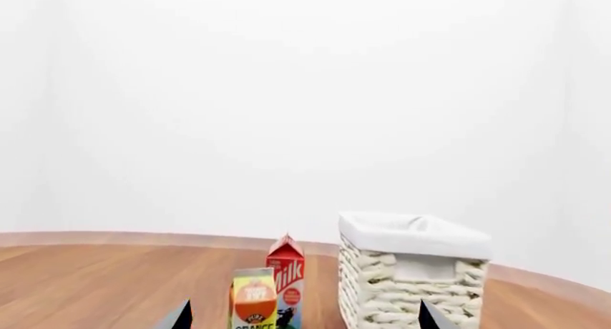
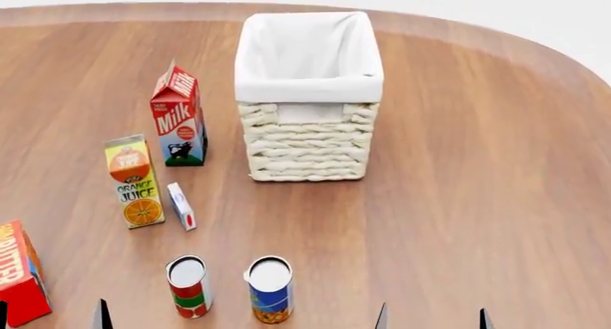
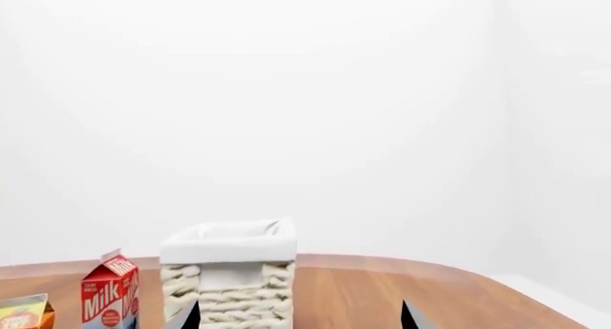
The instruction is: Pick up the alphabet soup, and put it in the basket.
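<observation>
Soup can [image 2: 270, 289] — upright, long axis vertical, silvery top up; on the table [image 2: 477, 186], in front of the basket [image 2: 308, 100], well apart. Seen in the head view only; both wrist views miss it. Red-green can [image 2: 188, 285] just beside it. Milk carton [image 2: 179, 116] and juice carton [image 2: 134, 182] stand left of the basket. Left gripper [image 2: 50, 315] and right gripper [image 2: 433, 317] — only fingertips show, spread apart, holding nothing.

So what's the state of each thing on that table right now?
alphabet soup: upright, untouched.
red and green can: upright, beside it.
basket: upright, open, nothing seen inside.
milk carton: upright, closed.
orange juice carton: upright, closed.
small white box: standing on edge.
left gripper, right gripper: open, holding nothing.
</observation>
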Tool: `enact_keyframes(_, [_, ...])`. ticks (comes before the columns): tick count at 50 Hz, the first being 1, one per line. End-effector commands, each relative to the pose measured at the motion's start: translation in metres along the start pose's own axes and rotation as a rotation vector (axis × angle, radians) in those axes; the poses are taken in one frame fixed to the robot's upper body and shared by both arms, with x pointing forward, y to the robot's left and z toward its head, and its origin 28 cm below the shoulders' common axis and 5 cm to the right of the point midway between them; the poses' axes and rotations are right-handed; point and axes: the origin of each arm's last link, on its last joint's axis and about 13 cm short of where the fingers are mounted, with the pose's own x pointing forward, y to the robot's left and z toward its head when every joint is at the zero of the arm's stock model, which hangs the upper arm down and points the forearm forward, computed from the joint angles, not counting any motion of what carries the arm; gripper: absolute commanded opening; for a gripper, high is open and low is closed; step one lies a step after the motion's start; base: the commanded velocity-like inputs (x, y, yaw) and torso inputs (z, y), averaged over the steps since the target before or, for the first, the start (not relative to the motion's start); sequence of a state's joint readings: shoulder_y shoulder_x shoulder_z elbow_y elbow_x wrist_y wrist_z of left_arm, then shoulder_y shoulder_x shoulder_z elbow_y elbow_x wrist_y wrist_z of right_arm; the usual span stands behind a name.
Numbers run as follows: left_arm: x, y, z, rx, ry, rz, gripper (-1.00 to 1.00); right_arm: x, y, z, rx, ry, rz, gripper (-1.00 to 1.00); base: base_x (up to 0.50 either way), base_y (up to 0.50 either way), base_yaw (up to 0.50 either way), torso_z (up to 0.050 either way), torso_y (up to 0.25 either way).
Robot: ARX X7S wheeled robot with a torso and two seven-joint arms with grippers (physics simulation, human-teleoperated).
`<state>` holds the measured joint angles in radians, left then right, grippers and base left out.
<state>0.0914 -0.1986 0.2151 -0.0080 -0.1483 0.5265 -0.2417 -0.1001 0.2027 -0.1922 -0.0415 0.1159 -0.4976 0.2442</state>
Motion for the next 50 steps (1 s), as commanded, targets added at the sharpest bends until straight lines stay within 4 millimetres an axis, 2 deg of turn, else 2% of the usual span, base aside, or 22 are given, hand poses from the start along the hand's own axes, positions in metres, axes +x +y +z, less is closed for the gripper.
enact_keyframes(1, [-0.0001, 0.0000, 0.0003, 0.000, -0.002, 0.001, 1.00, 0.0000, -0.0001, -0.0002, 0.001, -0.001, 0.000, 1.00, 0.19, 0.00, 0.00, 0.000, 0.000])
enact_keyframes(50, [-0.0007, -0.0001, -0.0003, -0.001, -0.007, 0.001, 1.00, 0.0004, -0.0002, 0.0000, 0.007, 0.003, -0.003, 1.00, 0.19, 0.00, 0.00, 0.000, 0.000])
